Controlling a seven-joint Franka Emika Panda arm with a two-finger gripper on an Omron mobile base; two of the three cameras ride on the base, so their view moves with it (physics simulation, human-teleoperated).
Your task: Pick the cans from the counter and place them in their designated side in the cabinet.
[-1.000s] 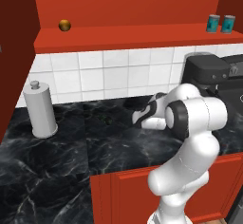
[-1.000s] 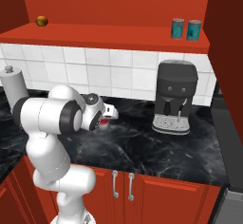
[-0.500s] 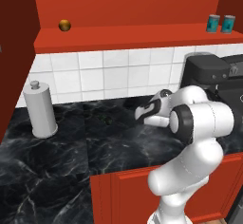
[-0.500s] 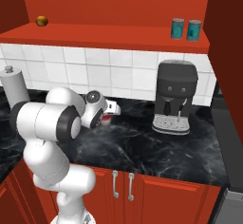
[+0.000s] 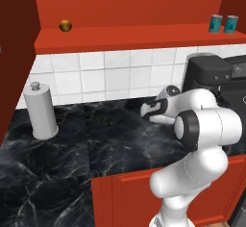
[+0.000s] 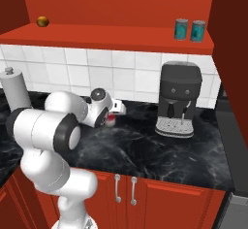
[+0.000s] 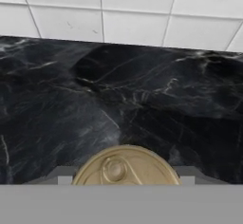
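Hand view: red-bodied can point(image 7: 126, 165) sat at pincer's mouth, gold-cream ribbed top with pull tab facing camera. Right base view: same can point(image 6: 111, 118) glimpsed red at gripper point(image 6: 114, 112), raised just above counter point(image 6: 160, 150), left of coffee machine point(image 6: 178, 99). Looked clamped on can. Judged step: carrying can off counter; next calls for lift to cabinet point(image 6: 121, 33) shelf, correct side. Two teal cans point(image 6: 188, 29) stood above coffee machine; golden ball point(image 6: 43, 21) far left. Glossy veined black marble, white tiles point(image 6: 121, 73).

Three cans — two teal point(image 6: 181, 29), one red point(image 6: 111, 120) — one ball point(image 6: 42, 21), one grey cylinder point(image 5: 41, 112).
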